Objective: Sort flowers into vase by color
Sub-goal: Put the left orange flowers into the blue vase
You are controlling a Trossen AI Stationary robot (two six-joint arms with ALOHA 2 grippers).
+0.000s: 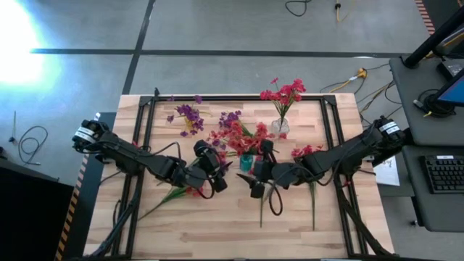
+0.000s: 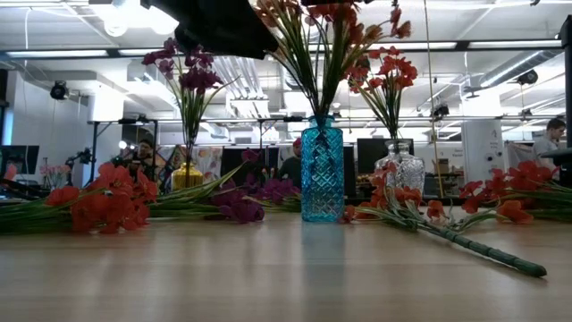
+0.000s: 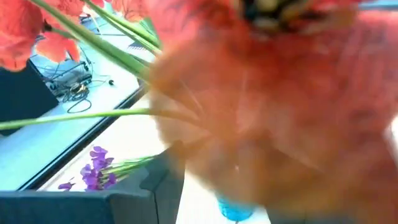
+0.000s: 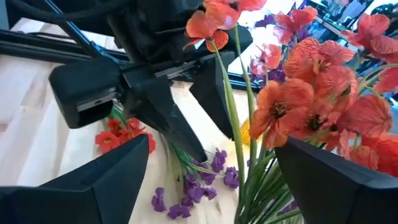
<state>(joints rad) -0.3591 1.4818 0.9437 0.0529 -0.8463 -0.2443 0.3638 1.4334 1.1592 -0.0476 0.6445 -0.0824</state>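
High view: both arms meet mid-bench over the blue cut-glass vase [image 1: 246, 162], which holds a bunch of red artificial flowers [image 1: 233, 135]. Left jaws [image 1: 215, 161] sit just left of it, right jaws [image 1: 258, 172] just right. Yellow vase w/ purple sprigs [image 1: 188, 116] and clear glass vase w/ red sprigs [image 1: 281, 98] stand toward the far edge. Loose red sprigs lie on the wooden bench [image 1: 217, 225] near each arm, stems running toward the near edge; a loose purple sprig [image 1: 230, 117] lies behind the blue vase.

Low view: blue vase upright, stems fanning up; a dark gripper overhead, can't say which.

Left wrist view: red blossoms fill the lens, so can't tell the left jaws' state.

Right wrist view: right jaws [image 4: 211, 180] spread wide, empty, bracketing the red stems; left gripper opposite looks parted.

Judgement: nearest unsorted sprig for the right arm is the red one just beside it, long axis roughly across the arm.
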